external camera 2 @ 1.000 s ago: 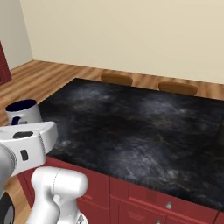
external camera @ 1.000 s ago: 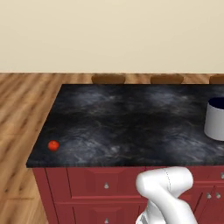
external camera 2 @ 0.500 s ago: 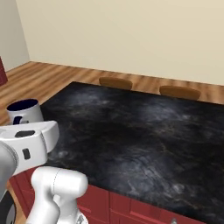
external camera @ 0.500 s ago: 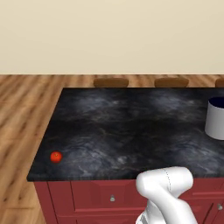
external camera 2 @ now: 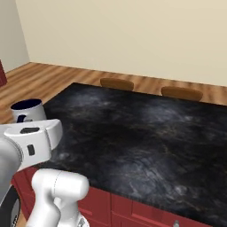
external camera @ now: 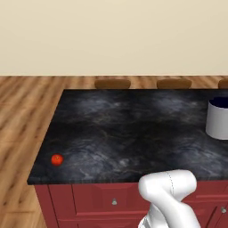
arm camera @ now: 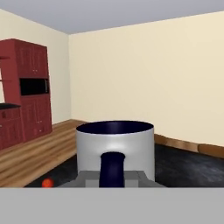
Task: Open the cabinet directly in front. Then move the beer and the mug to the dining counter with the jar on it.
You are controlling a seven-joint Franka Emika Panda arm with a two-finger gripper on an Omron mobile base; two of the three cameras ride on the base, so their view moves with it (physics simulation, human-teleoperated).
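Note:
The mug (arm camera: 116,146), white-grey with a dark navy inside, fills the middle of the hand view, its dark handle pointing at the camera. My gripper (arm camera: 113,177) is shut on that handle. From the left base the mug (external camera: 218,118) shows at the right edge over the dining counter (external camera: 129,133), a black marbled top on red drawers. From the right base the mug (external camera 2: 27,110) peeks out above my white arm, by the dining counter (external camera 2: 146,142). I cannot tell whether it touches the stone. The beer, the jar and the cabinet are out of view.
A small red round thing (external camera: 56,159) lies near the counter's front left corner, also low in the hand view (arm camera: 47,183). Brown stools (external camera: 112,83) (external camera 2: 116,83) line the far side. Tall red units (arm camera: 26,87) stand by the left wall over wooden floor.
The whole picture slid down a little between the oldest frames and half a second ago: the base drew nearer to the counter, then stood still. The mug keeps its place in the views.

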